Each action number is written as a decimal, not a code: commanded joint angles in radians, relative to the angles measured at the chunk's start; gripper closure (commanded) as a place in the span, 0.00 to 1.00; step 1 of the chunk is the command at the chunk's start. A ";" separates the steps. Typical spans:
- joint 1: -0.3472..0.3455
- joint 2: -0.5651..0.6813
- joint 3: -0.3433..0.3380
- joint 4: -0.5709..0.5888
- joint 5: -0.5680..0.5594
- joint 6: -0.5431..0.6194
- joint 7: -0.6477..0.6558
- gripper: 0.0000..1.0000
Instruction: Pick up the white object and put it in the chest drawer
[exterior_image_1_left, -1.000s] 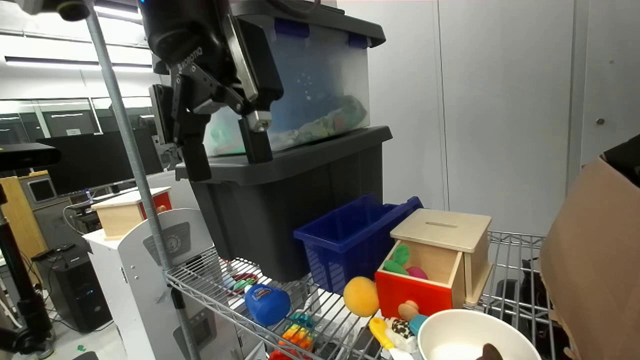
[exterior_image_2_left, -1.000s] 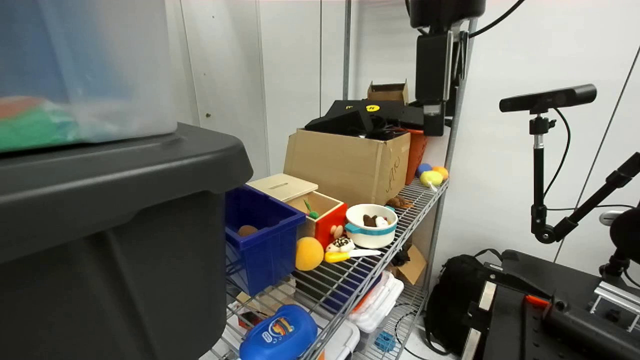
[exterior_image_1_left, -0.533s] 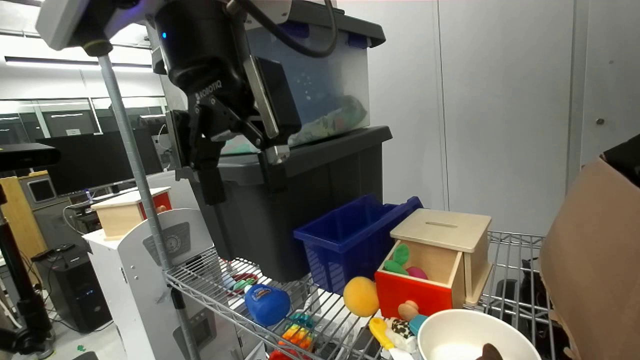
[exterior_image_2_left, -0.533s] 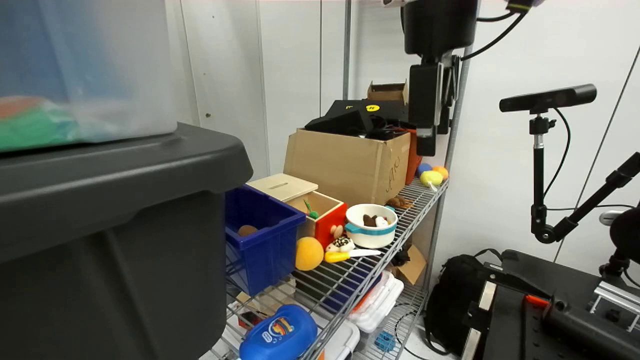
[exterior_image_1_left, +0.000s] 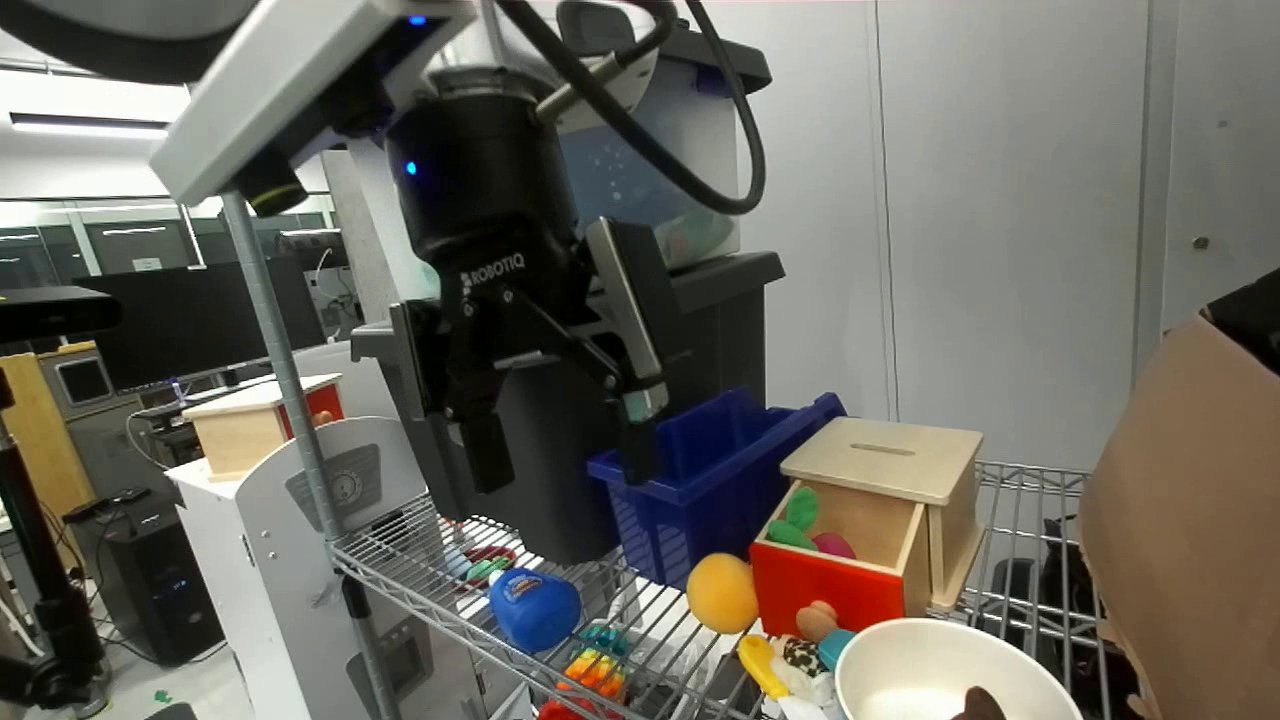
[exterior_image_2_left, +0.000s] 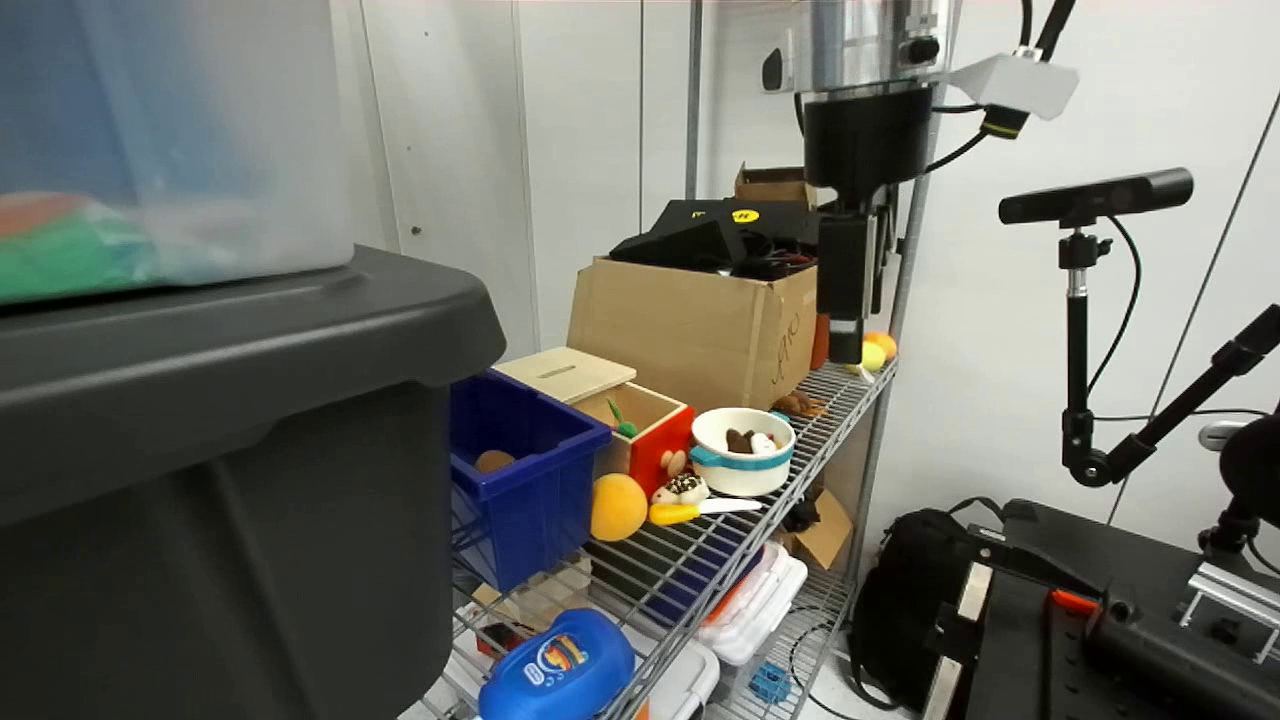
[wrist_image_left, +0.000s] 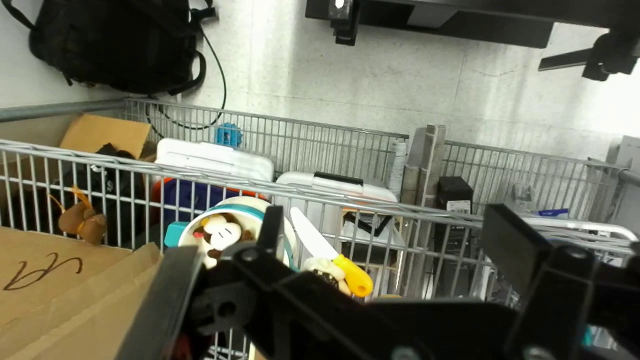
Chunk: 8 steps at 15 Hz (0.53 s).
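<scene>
Your end effector hangs higher than the wire shelf, its jaws spread wide. In both exterior views, you find the white, dark-speckled toy just in front of the pulled-out chest drawer, beside the yellow-handled knife.

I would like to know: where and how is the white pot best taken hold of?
At the rim of the white pot, probably from straight above: it stands upright, mouth open upward, and its wall looks thin enough for one jaw inside, one outside. Better a stretch away from the yellow-handled knife.
</scene>
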 joint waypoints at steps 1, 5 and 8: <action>-0.004 0.040 -0.009 0.011 -0.078 0.048 -0.018 0.00; -0.005 0.055 -0.016 0.002 -0.152 0.078 -0.007 0.00; -0.008 0.072 -0.024 0.006 -0.193 0.098 -0.008 0.00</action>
